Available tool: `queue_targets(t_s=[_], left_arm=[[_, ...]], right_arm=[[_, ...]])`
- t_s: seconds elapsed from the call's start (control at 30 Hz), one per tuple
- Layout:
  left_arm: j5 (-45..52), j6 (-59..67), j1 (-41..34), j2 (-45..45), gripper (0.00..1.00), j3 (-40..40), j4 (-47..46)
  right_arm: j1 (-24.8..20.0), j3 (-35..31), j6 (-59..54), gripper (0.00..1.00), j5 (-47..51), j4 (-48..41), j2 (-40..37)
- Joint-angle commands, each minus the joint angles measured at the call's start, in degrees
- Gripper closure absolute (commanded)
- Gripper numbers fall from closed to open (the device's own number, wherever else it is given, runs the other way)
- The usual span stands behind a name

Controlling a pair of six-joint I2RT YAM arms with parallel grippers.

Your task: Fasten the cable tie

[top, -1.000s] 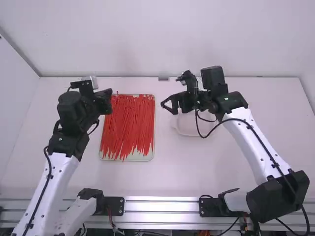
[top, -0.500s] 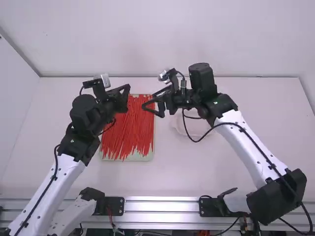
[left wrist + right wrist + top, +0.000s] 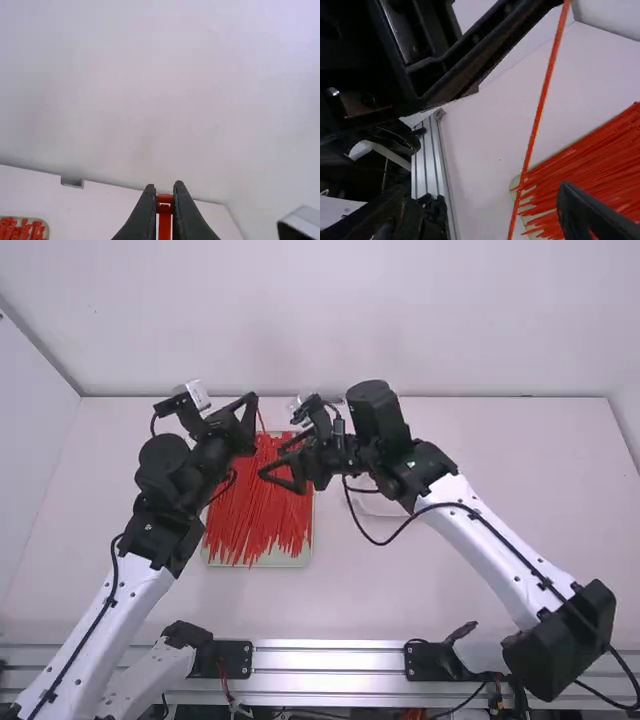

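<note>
Step in hand: presenting tie. Left gripper [image 3: 163, 194] pinches thin red plastic cable tie [image 3: 540, 110]; right gripper [image 3: 272, 472] is spread, empty. Next, likely: seize free tail.

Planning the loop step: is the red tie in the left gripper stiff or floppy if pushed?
The tie runs straight out from the left gripper with no visible sag, so it is probably springy rather than limp. It looks very thin, so it is likely light and would bend easily under a sideways push.
</note>
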Motion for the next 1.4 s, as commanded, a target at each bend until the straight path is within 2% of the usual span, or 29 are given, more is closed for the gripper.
queue_targets(t_s=[0.0, 0.1, 0.23, 0.3, 0.33, 0.37, 0.5, 0.6, 0.63, 0.7, 0.73, 0.77, 0.83, 0.87, 0.9, 0.97, 1.07, 1.27, 1.37], left_arm=[[1.0, -3.2, -0.5, -1.8, 0.98, 0.0, 0.6], [2.2, -3.2, -0.5, -1.8, 0.98, 0.0, 2.1], [2.8, -4.4, -0.5, -1.9, 0.98, 0.0, 2.9], [2.7, -4.6, -0.5, -1.8, 0.98, 0.0, 2.9], [2.6, -4.5, -0.5, -1.7, 0.98, -0.1, 3.0], [2.6, -4.5, -0.5, -1.7, 0.98, -0.1, 3.0], [3.7, -4.5, -0.5, -1.7, 0.97, -0.1, 3.1], [4.3, -4.4, -0.5, -1.7, 0.77, -0.1, 3.5], [4.3, -4.4, -0.5, -1.7, 0.76, -0.1, 3.5], [4.4, -1.5, -0.5, -1.7, 0.65, -0.1, 3.9], [4.4, 0.3, -0.5, -1.8, 0.57, -0.1, 4.1], [4.4, 0.6, -0.5, -1.9, 0.54, -0.1, 4.2], [6.8, 6.1, -0.5, -2.3, 0.32, -0.1, 5.2], [7.9, 7.4, -0.4, -2.4, 0.23, -0.1, 5.6], [8.4, 8.0, -0.4, -2.4, 0.21, -0.1, 5.8], [12.7, 12.3, -0.4, -2.8, 0.04, 0.0, 7.0], [18.6, 16.1, 0.6, -3.1, 0.01, 0.0, 8.0], [35.7, 17.4, 7.0, -2.5, 0.01, 2.8, 7.1], [44.6, 17.4, 10.6, -0.5, 0.01, 5.4, 7.6]], right_arm=[[0.4, -0.3, 0.3, 0.27, 0.8, 0.2, 0.7], [0.2, -0.3, 0.3, 0.44, 0.9, 0.2, 0.7], [0.0, -0.3, 0.3, 0.58, 0.7, 0.2, 0.7], [0.0, -0.3, 0.3, 0.74, 0.7, 0.2, 0.7], [0.0, -0.3, 0.4, 0.9, 0.7, 0.2, 0.7], [0.0, -0.3, 0.3, 0.98, 0.7, 0.2, 0.7], [0.1, -0.3, 1.1, 1.0, 0.9, 0.2, 0.7], [-0.1, -0.3, 0.9, 1.0, 0.9, 0.2, 0.7], [-0.2, -0.3, 0.9, 1.0, 0.9, 0.2, 0.7], [-1.3, -0.3, 0.1, 1.0, 0.6, 0.0, 0.7], [-2.0, -0.3, 0.0, 1.0, 0.6, -0.2, 0.7], [-2.1, -0.3, 0.0, 1.0, 0.6, -0.3, 0.7], [-4.3, -0.3, -2.8, 1.0, -1.2, -1.4, 0.6], [-5.0, -0.3, -3.8, 1.0, -2.6, -1.6, 0.6], [-5.4, -0.3, -4.1, 1.0, -3.2, -1.7, 0.6], [-8.1, -0.3, -6.9, 1.0, -8.0, -2.2, 0.6], [-11.2, -0.3, -9.7, 1.0, -12.5, -2.6, 0.6], [-18.3, -0.3, -16.6, 1.0, -30.8, -1.1, 0.5], [-20.7, -0.3, -18.1, 1.0, -34.3, -1.5, 0.5]])
